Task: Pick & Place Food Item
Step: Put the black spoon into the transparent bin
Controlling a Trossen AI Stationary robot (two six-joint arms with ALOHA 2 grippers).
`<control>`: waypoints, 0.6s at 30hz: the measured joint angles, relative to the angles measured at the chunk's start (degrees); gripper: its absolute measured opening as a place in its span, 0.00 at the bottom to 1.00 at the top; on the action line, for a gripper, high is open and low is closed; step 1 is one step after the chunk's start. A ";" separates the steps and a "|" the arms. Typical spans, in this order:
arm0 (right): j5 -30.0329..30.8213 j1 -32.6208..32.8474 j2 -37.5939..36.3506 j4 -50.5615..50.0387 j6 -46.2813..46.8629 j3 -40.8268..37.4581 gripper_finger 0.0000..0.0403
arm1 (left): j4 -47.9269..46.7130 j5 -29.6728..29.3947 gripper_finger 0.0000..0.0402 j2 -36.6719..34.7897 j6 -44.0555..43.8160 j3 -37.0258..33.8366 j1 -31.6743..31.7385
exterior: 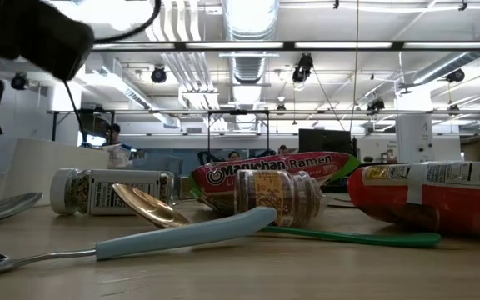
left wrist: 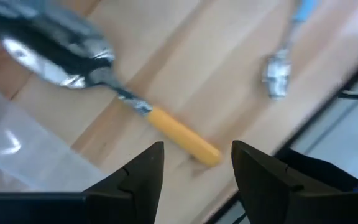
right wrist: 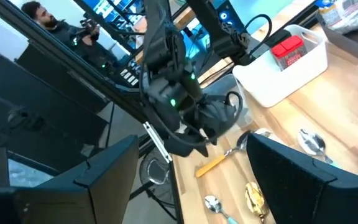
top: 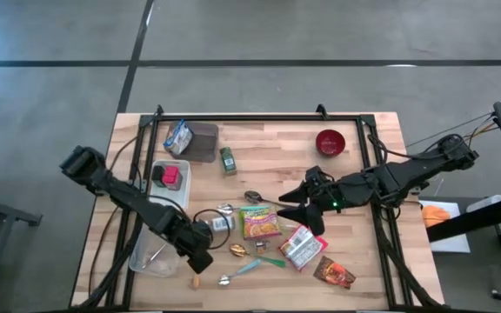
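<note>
My left gripper hangs near the table's front left. It is open, with nothing between its fingers. Just below it an orange-handled spoon lies flat on the wood; its handle end shows in the gap between the fingers. My right gripper is held open above the table's middle, just right of a green-and-pink ramen packet that lies flat. A red-and-white food packet and a brown packet lie nearer the front edge.
A clear container sits beside my left gripper, with a white bin holding a red item behind it. A red bowl, a spice jar, a bag, a blue-handled spoon and a gold spoon are scattered around.
</note>
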 joint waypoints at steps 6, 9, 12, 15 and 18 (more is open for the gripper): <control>-0.22 0.06 0.00 0.64 -3.63 0.00 0.73 | 5.47 -3.18 0.47 -4.73 4.68 0.04 0.00; -0.20 0.04 0.00 0.63 -1.36 0.00 0.73 | 10.54 -6.00 0.47 -6.57 10.60 0.04 -0.02; -0.92 0.06 0.00 0.18 0.96 0.00 0.73 | 13.80 -6.89 0.47 -7.69 15.39 0.04 0.15; -1.43 0.06 0.00 -0.91 5.96 0.00 0.73 | 14.25 -6.80 0.47 -7.82 17.95 0.04 1.23; -1.40 -0.27 -0.02 -7.99 15.76 0.00 0.73 | 14.27 -6.62 0.47 -7.84 19.93 0.04 2.48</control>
